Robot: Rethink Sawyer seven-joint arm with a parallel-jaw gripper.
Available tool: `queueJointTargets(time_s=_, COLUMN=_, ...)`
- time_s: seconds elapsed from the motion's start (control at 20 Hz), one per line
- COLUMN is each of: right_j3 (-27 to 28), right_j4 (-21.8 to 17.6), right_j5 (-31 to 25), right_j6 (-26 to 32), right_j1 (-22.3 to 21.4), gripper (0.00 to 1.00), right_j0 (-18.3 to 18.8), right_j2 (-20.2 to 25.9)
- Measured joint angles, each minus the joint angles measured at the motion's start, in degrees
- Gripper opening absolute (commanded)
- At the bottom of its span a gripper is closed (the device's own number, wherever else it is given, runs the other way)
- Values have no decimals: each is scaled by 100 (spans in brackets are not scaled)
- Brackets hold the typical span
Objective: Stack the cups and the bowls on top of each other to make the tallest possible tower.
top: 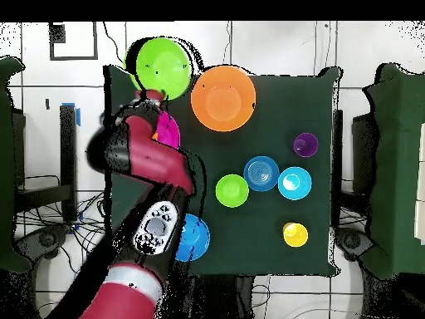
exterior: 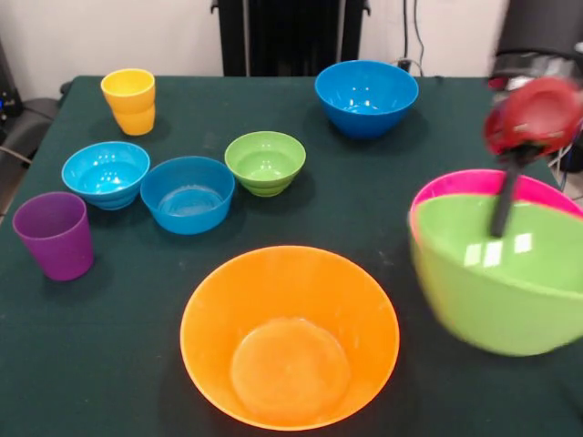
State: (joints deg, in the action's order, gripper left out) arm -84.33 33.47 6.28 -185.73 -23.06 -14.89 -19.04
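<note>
My gripper [exterior: 502, 228] reaches down at the right, one black finger [exterior: 504, 205] inside the far rim of a big green bowl [exterior: 496, 278], shut on it. That bowl hangs tilted above and in front of the large pink bowl [exterior: 455, 182]; from overhead the green bowl [top: 163, 66] lies beyond the pink bowl [top: 170, 133]. A large orange bowl [exterior: 290, 337] sits front centre. Small cyan [exterior: 105, 173], blue [exterior: 187, 193] and green [exterior: 264, 162] bowls form a row. A medium blue bowl [exterior: 366, 96] stands at the back. The yellow cup [exterior: 127, 100] and purple cup [exterior: 55, 235] stand on the left.
The dark green table [exterior: 109, 364] ends close to the pink bowl on the right. My red arm [top: 153, 166] crosses the table's corner and covers part of the medium blue bowl [top: 195, 237]. Dark chairs stand around the table.
</note>
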Motion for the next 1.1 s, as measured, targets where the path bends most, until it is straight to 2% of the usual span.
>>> queueJointTargets(time_s=0.05, right_j3=-272, right_j4=-392, right_j5=319, right_j6=-2, right_j1=-191, gripper=0, right_j0=533, right_j2=502)
queueJointTargets(time_s=0.15, right_j3=-632, right_j4=-855, right_j5=664, right_j6=-18, right_j1=-369, gripper=0, right_j0=1200, right_j2=1076)
queueJointTargets(time_s=0.35, right_j3=-1139, right_j4=-1267, right_j5=937, right_j6=-56, right_j1=-546, gripper=0, right_j0=1890, right_j2=1729)
queueJointTargets(time_s=0.45, right_j3=-1282, right_j4=-1310, right_j5=952, right_j6=-63, right_j1=-601, gripper=0, right_j0=2005, right_j2=1901)
queueJointTargets(time_s=0.6, right_j3=-1528, right_j4=-1312, right_j5=952, right_j6=-65, right_j1=-719, gripper=0, right_j0=2070, right_j2=2204)
queueJointTargets(time_s=0.8, right_j3=-1701, right_j4=-1217, right_j5=963, right_j6=-65, right_j1=-850, gripper=0, right_j0=1905, right_j2=2442)
queueJointTargets(time_s=1.1, right_j3=-1730, right_j4=-585, right_j5=1051, right_j6=-65, right_j1=-988, gripper=0, right_j0=1199, right_j2=2527)
